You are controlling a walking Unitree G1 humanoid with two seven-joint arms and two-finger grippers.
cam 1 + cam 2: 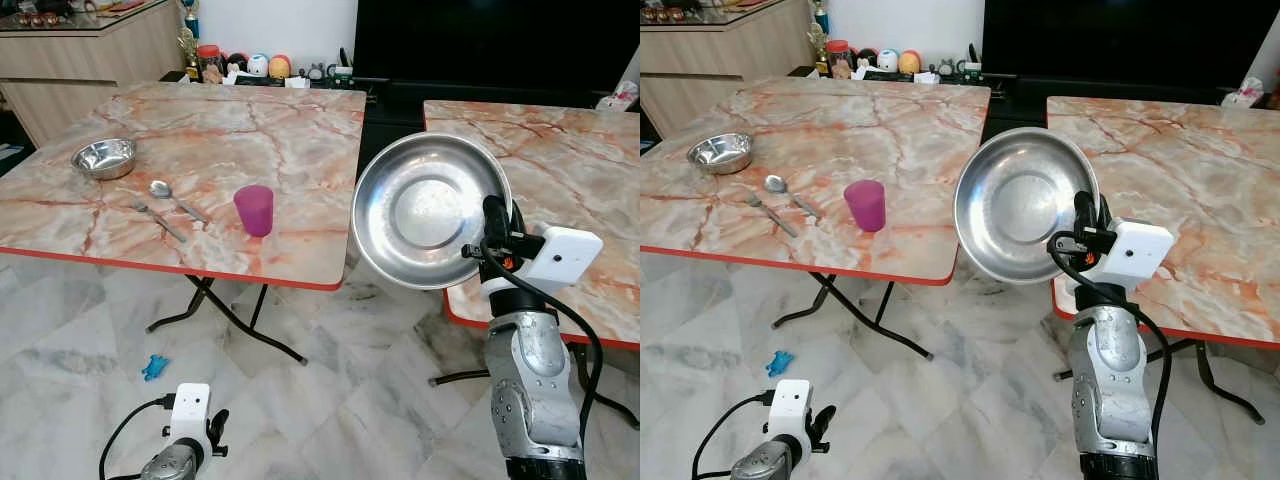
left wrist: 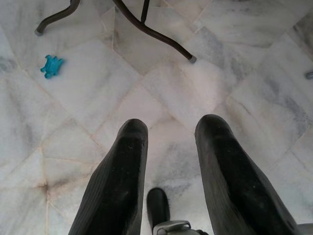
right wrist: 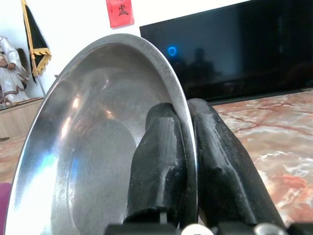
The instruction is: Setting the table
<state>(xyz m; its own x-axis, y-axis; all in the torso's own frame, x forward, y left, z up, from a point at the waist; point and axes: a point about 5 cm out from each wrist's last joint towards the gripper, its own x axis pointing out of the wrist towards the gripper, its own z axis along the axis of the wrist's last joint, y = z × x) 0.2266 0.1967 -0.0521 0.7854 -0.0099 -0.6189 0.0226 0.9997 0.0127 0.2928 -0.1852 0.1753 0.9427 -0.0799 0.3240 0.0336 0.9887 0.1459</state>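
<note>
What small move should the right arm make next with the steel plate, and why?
Probably carry it left toward the near table. The right tool is shut on the plate rim, holding it tilted over the floor gap between the tables, while the bowl, spoon, fork and purple cup are already laid there.
</note>
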